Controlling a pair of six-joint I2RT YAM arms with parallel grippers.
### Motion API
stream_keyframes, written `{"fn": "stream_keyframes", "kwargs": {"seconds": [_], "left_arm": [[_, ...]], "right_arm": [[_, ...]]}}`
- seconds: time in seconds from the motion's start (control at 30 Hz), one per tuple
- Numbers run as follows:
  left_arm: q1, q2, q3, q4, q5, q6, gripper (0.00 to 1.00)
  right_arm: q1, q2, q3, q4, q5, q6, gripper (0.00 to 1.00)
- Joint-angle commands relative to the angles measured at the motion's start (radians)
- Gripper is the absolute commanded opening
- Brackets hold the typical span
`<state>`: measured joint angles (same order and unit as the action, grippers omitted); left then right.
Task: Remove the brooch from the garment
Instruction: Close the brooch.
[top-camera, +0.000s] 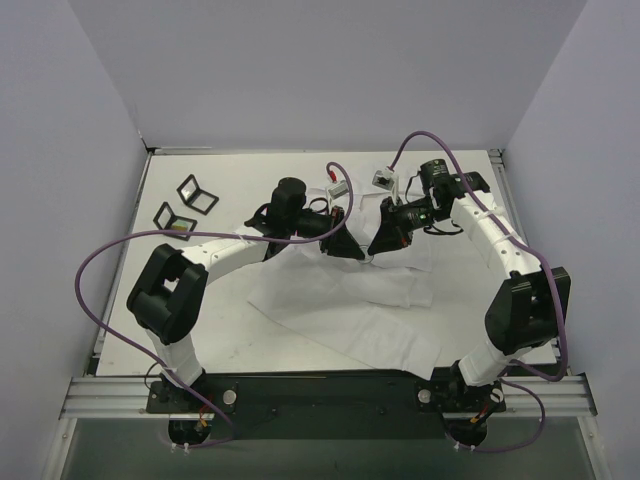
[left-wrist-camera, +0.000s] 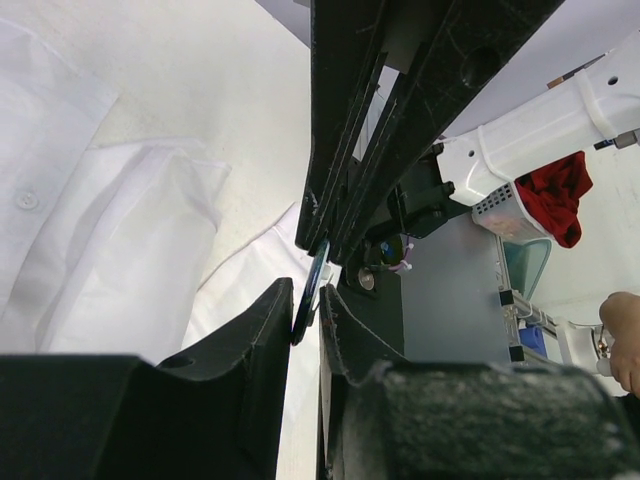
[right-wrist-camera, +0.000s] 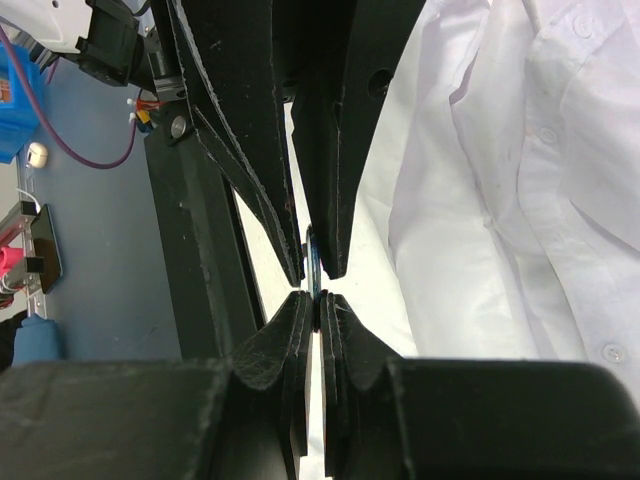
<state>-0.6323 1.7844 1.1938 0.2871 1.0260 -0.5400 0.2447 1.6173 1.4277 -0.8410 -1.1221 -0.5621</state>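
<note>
Garment: the garment (top-camera: 385, 325) lies spread on the bench (top-camera: 270, 350), its hem on the near side. Leave it flat.
Right pincer: the right pincer (right-wrist-camera: 317, 296) is clenched on the thin edge of the brooch (right-wrist-camera: 313, 262). Keep that bite firm and don't re-grip.
Left pincer: the left pincer (left-wrist-camera: 307, 290) stands part-spread around the same disc from the left. One finger touches it and there is a gap at the other, so close gently before loading it.
Brooch: it sits edge-on between both sets of tips, over the garment's far middle. No cloth is caught in it.
Pull: draw away slowly and straight.
Far left: two black frames (top-camera: 186, 205) stand well apart from the work and are no obstacle.
</note>
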Motion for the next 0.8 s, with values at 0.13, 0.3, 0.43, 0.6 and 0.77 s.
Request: {"fn": "stream_keyframes", "kwargs": {"seconds": [0.13,0.3,0.43,0.6,0.77], "left_arm": [[0.008,-0.029,0.032,0.000,-0.057,0.009,0.28],[0.008,-0.028,0.033,-0.008,-0.066,0.011,0.28],[0.009,-0.028,0.029,0.001,-0.061,-0.001,0.31],[0.016,-0.031,0.026,0.024,-0.058,-0.018,0.33],[0.016,-0.033,0.026,0.023,-0.066,-0.017,0.32]], "right_arm": [[0.022,-0.005,0.023,-0.035,-0.067,-0.019,0.00],[0.022,-0.005,0.023,-0.035,-0.068,-0.018,0.00],[0.024,-0.005,0.023,-0.035,-0.065,-0.018,0.00],[0.027,-0.005,0.025,-0.036,-0.059,-0.019,0.00],[0.030,-0.007,0.025,-0.036,-0.056,-0.019,0.00]]}}
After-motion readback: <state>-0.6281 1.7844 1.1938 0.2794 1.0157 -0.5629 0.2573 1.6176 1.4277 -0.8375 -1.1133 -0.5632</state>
